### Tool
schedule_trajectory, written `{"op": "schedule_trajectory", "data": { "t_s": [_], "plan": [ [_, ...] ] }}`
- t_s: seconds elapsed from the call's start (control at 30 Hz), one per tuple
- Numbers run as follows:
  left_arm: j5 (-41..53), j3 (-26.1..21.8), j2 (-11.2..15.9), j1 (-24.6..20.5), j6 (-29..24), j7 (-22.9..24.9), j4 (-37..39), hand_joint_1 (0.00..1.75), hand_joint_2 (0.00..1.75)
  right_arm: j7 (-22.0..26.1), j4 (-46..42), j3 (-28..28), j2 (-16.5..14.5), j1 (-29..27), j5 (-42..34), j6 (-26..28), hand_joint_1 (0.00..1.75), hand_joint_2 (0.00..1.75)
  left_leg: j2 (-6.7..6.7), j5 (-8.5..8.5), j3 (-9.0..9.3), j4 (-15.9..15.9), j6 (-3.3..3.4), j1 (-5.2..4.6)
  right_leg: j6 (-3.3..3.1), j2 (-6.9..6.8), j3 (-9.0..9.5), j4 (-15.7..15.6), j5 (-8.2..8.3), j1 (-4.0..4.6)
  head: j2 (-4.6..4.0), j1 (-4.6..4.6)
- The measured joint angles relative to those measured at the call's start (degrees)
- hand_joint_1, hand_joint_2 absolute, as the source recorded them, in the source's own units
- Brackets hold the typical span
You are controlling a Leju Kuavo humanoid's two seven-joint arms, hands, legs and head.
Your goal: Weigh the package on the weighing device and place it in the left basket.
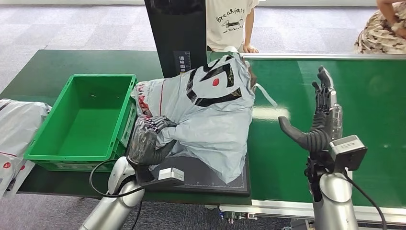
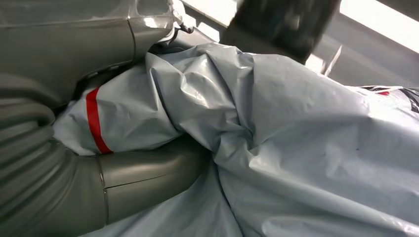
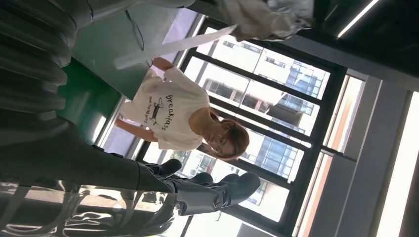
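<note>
1. Left robot hand (image 1: 146, 141) clamped on crumpled grey plastic mailer package (image 1: 206, 110), lifted above flat black scale (image 1: 210, 175).
2. Right robot hand (image 1: 318, 122) spread, holding nothing.
3. Could slip free or snag rim of green plastic basket (image 1: 48, 155): slick film.

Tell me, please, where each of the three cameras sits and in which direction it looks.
Head view: high on the body, facing forward and down at the green table; both arms show, left hand gripping the grey package, right hand open.
Left wrist view: behind the left hand, close against the package.
Right wrist view: behind the right hand, facing up toward a person in a white shirt and windows.
Shared: the package, and the white shirt.
</note>
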State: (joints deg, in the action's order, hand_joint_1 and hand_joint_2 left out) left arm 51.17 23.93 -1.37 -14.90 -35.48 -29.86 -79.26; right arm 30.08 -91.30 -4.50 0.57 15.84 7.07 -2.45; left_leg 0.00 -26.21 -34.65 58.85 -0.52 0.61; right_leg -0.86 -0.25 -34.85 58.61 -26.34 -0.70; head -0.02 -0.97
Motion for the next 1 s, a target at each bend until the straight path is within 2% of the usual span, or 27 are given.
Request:
{"op": "schedule_trajectory", "data": {
  "t_s": [0.1,0.2,0.27,0.43,0.5,0.57,0.67,0.77,0.9,0.93,0.97,1.0],
  "plan": [
    [3.93,-1.95,0.00,0.62,-3.80,1.34,-2.53,1.75,1.75,0.13,0.03,0.00,0.00,0.01,-0.08,0.01,0.00,1.75,0.00,0.00,0.00,0.00,0.00,0.00,0.00,0.00,0.00,0.00,0.00,0.00,0.00,0.00],
    [8.06,-5.04,-0.21,0.77,-4.41,2.13,-4.14,1.75,1.75,0.29,0.20,0.00,0.00,0.06,-0.08,0.04,0.00,1.75,0.00,0.01,-0.01,-0.01,0.00,0.01,0.00,-0.01,0.01,0.02,0.00,0.01,0.00,0.00],
    [12.09,-9.20,-0.86,0.75,-4.49,2.13,-4.89,1.75,1.75,0.38,0.34,0.00,0.00,0.07,-0.08,0.10,0.00,1.75,0.01,0.01,0.00,-0.01,0.00,0.01,0.00,0.00,0.00,0.03,0.00,0.01,0.00,0.00],
    [18.67,-23.63,-2.01,-0.14,-4.55,3.57,-5.05,1.75,1.75,0.56,0.37,-0.02,0.00,-0.10,-0.03,0.47,0.00,1.75,0.04,0.01,0.04,-0.01,-0.01,0.02,-0.01,0.05,-0.02,0.03,0.00,0.02,0.00,0.00],
    [20.85,-28.39,-1.81,-0.82,-4.56,7.31,-4.21,1.75,1.75,0.81,0.37,-0.02,0.00,-0.39,0.07,0.61,0.00,1.75,0.03,0.01,0.03,-0.02,-0.01,0.02,-0.01,0.05,-0.02,0.03,0.00,0.02,0.00,-0.01],
    [22.17,-31.80,-0.86,-1.56,-4.40,14.50,-1.87,1.75,1.75,1.16,0.37,-0.03,0.00,-0.84,0.22,0.75,0.00,1.75,0.04,0.01,0.04,-0.05,-0.01,0.02,-0.02,0.06,-0.02,0.04,0.00,0.02,0.00,-0.01],
    [22.27,-34.35,2.07,-2.03,-3.49,25.16,2.56,1.75,1.75,1.43,0.35,-0.04,0.00,-1.47,0.41,0.92,0.00,1.75,0.13,0.01,0.03,-0.06,-0.02,0.02,-0.02,0.16,-0.07,0.05,0.00,0.02,0.01,0.01],
    [21.96,-35.34,4.53,-2.07,-1.42,28.76,6.11,1.75,1.75,1.39,0.35,-0.04,0.00,-1.55,0.86,0.92,0.00,1.75,0.08,0.01,0.01,-0.06,-0.02,0.02,-0.01,0.12,-0.07,0.04,-0.01,0.02,0.01,0.00],
    [22.17,-35.60,5.97,-2.06,1.56,29.99,9.69,1.72,1.75,1.14,0.37,-0.04,0.00,-1.49,1.23,0.57,0.00,1.75,0.08,0.01,-0.01,-0.05,-0.01,-0.02,-0.01,0.12,-0.07,0.01,0.00,0.01,0.00,0.01],
    [22.30,-35.52,6.10,-2.06,2.36,30.19,10.35,1.63,1.75,1.11,0.37,-0.04,-0.01,-1.47,1.25,0.44,0.00,1.75,0.08,0.01,-0.01,-0.05,-0.01,-0.03,-0.01,0.12,-0.07,0.00,0.00,0.01,0.00,0.00],
    [22.47,-35.39,6.19,-2.07,3.19,30.40,10.93,1.29,1.75,1.11,0.37,-0.04,-0.02,-1.46,1.28,0.31,0.00,1.75,0.08,0.01,-0.01,-0.05,-0.01,-0.04,0.00,0.12,-0.07,-0.01,0.00,0.00,0.00,0.01],
    [22.66,-35.15,6.22,-2.07,4.00,30.62,11.44,0.86,1.75,1.11,0.37,-0.04,-0.04,-1.46,1.32,0.19,0.00,1.75,0.08,0.01,-0.01,-0.05,-0.01,-0.05,0.00,0.12,-0.06,-0.01,0.00,0.00,0.00,0.00]
  ]
}}
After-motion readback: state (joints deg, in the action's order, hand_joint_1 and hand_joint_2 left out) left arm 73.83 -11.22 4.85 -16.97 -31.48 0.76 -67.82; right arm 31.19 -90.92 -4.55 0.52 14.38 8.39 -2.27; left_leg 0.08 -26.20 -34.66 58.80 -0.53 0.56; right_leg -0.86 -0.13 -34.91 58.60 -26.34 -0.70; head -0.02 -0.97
